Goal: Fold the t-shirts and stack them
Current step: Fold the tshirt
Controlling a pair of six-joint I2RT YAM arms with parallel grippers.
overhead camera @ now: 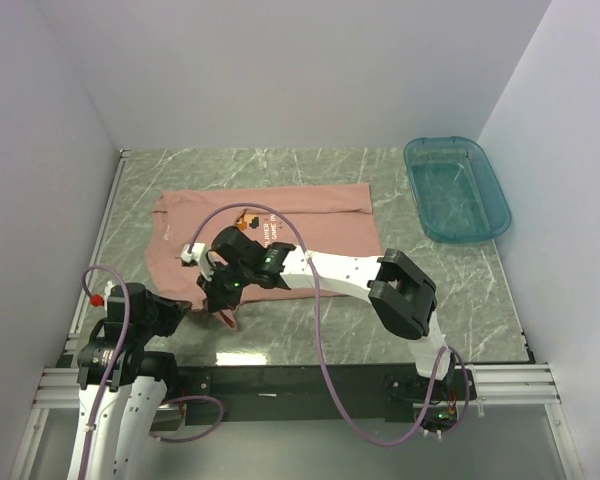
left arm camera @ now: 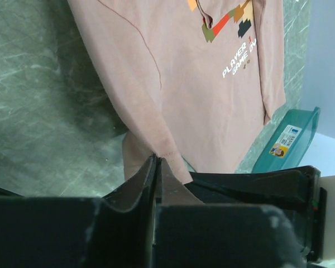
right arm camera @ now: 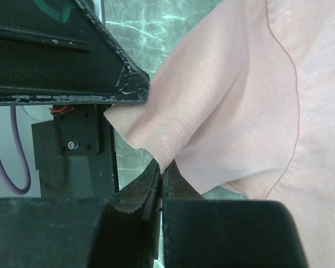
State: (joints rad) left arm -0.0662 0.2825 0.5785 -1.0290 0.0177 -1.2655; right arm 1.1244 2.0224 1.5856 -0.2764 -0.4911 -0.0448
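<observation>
T-shirt (overhead camera: 280, 215) hem half hidden, left hand (left arm camera: 157, 163), right hand (right arm camera: 162, 168) seemingly pinching it

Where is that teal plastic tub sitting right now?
In the top view, the teal tub sits at the far right corner of the table, apart from the pink t-shirt on its left.
</observation>
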